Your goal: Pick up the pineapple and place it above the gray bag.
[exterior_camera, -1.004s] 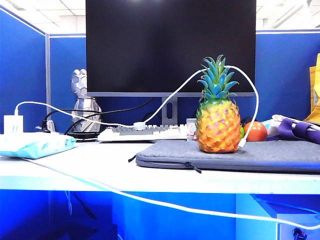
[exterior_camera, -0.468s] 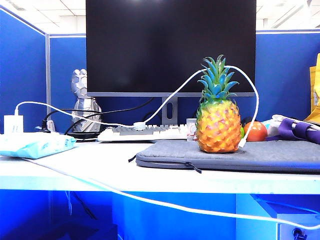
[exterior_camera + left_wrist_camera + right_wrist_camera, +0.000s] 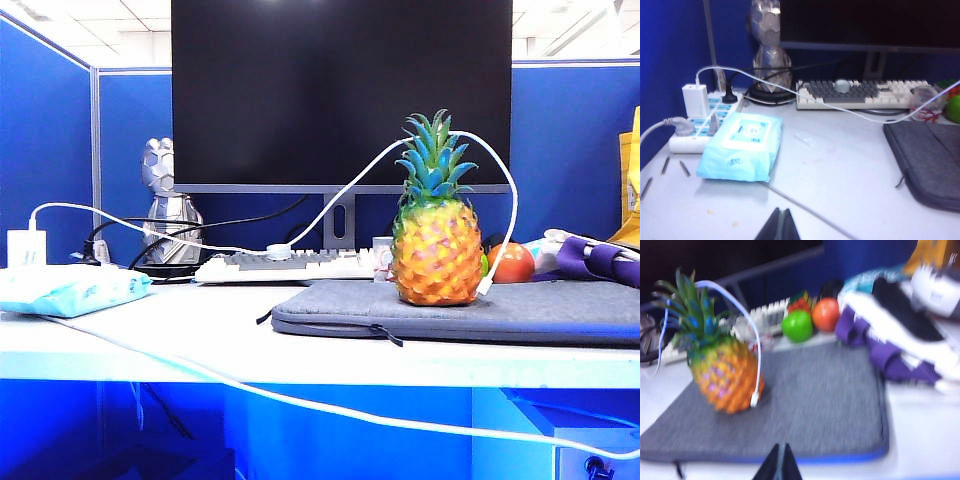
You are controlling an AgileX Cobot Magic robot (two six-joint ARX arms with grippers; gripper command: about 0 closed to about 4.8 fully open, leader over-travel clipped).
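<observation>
The orange-yellow pineapple (image 3: 436, 240) with its green-blue crown stands upright on the gray bag (image 3: 520, 310), toward the bag's left part; the right wrist view also shows the pineapple (image 3: 725, 370) on the gray bag (image 3: 820, 400). A white cable (image 3: 505, 200) arches over its crown and hangs down beside it. My left gripper (image 3: 780, 212) is shut and empty, high over bare desk near the wipes packet. My right gripper (image 3: 780, 447) is shut and empty, in the air in front of the bag, well apart from the pineapple. Neither gripper shows in the exterior view.
A light-blue wipes packet (image 3: 740, 145) lies by a power strip (image 3: 700, 122). A keyboard (image 3: 290, 265), monitor (image 3: 340, 90) and silver figure (image 3: 165, 210) stand behind. A green ball (image 3: 797, 325), a red ball (image 3: 826, 314) and purple-white clutter (image 3: 900, 330) sit past the bag. A white cable (image 3: 300, 400) hangs off the desk front.
Nothing moved in the exterior view; the pineapple and bag stay as they were.
</observation>
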